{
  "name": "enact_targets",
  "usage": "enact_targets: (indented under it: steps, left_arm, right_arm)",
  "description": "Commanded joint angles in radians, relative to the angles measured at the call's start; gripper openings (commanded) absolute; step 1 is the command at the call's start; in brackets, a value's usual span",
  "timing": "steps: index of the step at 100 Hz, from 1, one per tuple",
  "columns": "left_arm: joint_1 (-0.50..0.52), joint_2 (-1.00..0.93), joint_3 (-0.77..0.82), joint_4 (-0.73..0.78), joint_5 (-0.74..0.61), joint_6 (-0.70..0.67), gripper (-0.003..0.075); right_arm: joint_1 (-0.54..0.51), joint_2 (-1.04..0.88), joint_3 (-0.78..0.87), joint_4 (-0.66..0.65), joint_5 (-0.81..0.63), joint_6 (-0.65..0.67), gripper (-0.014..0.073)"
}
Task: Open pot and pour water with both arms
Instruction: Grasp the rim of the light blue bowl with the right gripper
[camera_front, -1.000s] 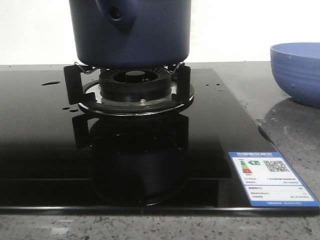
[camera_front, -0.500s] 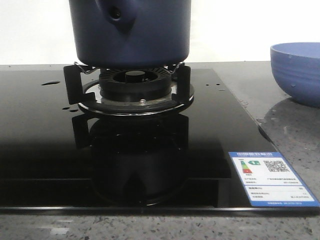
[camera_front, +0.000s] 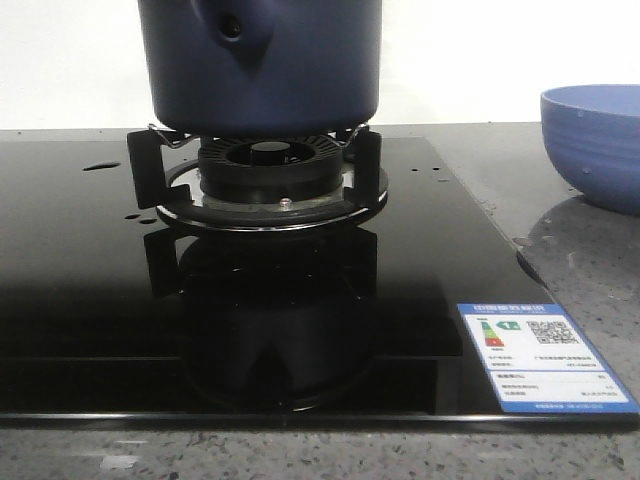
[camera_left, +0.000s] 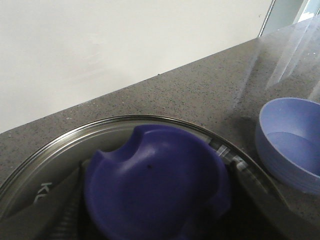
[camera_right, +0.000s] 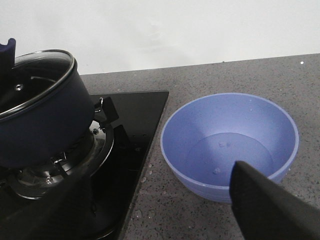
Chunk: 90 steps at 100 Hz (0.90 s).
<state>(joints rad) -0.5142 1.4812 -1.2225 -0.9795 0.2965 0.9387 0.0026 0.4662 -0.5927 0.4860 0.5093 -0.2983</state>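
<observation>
The large glossy navy-blue pot sits on the black burner grate, glass lid on; left gripper straddles the blue knob, grip unclear, right gripper open beside the pot — clamp squarely, lift straight.

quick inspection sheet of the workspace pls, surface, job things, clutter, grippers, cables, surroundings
surface: black glass hob set in a grey speckled counter; water droplets on the glass.
job's things: pot on the burner stand, glass lid on, blue knob on top; light blue bowl on the counter beside the hob.
clutter: energy label on the glass.
grippers: left fingers either side of the knob, contact unclear; right fingers above the bowl, holding nothing.
cables: nothing seen.
surroundings: white wall.
</observation>
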Motion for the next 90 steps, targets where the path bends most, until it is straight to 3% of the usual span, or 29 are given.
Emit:
enact_targets:
  steps: [1,37,66,78,90]
  left_arm:
    - [-0.008,-0.030,-0.032,-0.027,-0.023,0.002,0.0360]
    - [0.013,-0.091,-0.032,-0.018,-0.030,0.002,0.0356]
    - [0.130,-0.194,-0.032,-0.018,-0.014,0.002,0.0357]
    - [0.187,-0.232,-0.032,-0.018,0.005,0.002,0.0357]
    - [0.239,-0.257,-0.032,-0.018,0.038,0.002,0.0357]
  right_arm:
    - [0.002,0.014,-0.035,0.007,-0.071,-0.009,0.0518]
    - [0.002,0.046,-0.050,0.007,-0.028,-0.009,0.0518]
    - [0.002,0.322,-0.300,-0.002,0.153,-0.002,0.0518]
    - [-0.011,0.461,-0.441,-0.079,0.222,0.041,0.0518]
    - [-0.043,0.601,-0.573,-0.235,0.321,0.128,0.0518]
